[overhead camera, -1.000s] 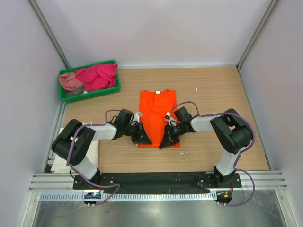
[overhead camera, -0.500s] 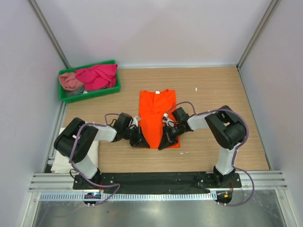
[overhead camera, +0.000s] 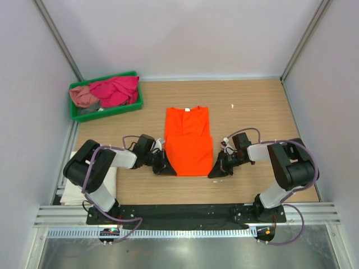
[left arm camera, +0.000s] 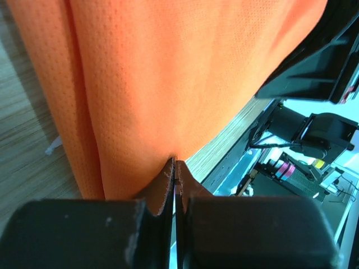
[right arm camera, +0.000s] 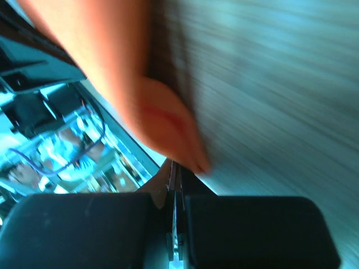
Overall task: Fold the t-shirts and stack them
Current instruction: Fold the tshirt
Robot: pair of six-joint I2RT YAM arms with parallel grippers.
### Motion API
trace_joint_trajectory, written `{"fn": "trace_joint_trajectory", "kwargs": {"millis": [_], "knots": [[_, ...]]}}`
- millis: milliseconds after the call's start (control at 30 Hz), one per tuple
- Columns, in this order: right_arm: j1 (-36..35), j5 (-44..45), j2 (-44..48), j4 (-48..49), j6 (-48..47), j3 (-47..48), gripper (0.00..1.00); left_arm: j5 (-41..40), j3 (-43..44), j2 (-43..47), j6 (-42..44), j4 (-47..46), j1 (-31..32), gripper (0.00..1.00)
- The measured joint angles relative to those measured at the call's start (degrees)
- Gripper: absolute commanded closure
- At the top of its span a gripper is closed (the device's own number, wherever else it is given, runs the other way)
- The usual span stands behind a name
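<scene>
Item: orange t-shirt [overhead camera: 188, 140], flat at table centre, collar toward 12 o'clock. Light, limp knit cloth, likely to sag and crease; best taken by the hem corners. Left gripper [overhead camera: 166, 168] clenched on the 7 o'clock corner. Right gripper [overhead camera: 216, 172] clenched beside the 5 o'clock corner. Magenta t-shirt [overhead camera: 118, 89] bundled in green tray [overhead camera: 106, 114] at 10 o'clock.

Right gripper [right arm camera: 174, 163] is sitting at the bottom edge, its black fingers pressing together and the jaws showing only a hairline seam. The orange t-shirt [right arm camera: 106, 50] is sweeping down from the upper left and tapering to a rounded corner, which is meeting the fingertips. Wood-grain worktop [right arm camera: 275, 84] is filling the right side, heavily blurred. At left, dark machinery [right arm camera: 39, 67] and cables [right arm camera: 33, 159] are showing, too smeared to make out.
</scene>
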State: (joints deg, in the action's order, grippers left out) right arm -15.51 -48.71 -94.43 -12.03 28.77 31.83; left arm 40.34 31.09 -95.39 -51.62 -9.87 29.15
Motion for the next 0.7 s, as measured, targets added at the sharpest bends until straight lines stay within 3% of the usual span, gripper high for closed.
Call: {"fn": "trace_joint_trajectory", "kwargs": {"millis": [233, 333, 367, 400, 533, 700], "knots": [[6.71, 7.63, 10.38, -6.82, 3.85, -4.44, 0.96, -0.28, 0.07, 2.93, 2.40, 3.54, -0.20, 0.73], [6.97, 12.31, 17.20, -10.03, 5.51, -4.76, 0.75, -2.01, 0.66, 6.40, 4.63, 8.61, -0.26, 0.64], [6.99, 13.09, 19.04, -10.25, 5.90, -4.74, 0.61, -2.60, 0.98, 8.13, 5.51, 10.97, -0.31, 0.62], [6.99, 13.55, 21.14, -10.14, 6.62, -4.74, 0.58, -3.17, 1.49, 10.08, 6.08, 13.27, -0.31, 0.56], [6.08, 13.18, 22.49, -5.66, 8.31, -4.70, 0.53, -5.01, 6.19, 17.20, 9.27, 21.16, -0.46, 0.53], [-1.75, 15.19, 17.49, -1.38, 10.71, -4.57, 0.55, -7.54, 11.02, 19.08, 14.01, 26.99, -3.23, 0.53]]}}
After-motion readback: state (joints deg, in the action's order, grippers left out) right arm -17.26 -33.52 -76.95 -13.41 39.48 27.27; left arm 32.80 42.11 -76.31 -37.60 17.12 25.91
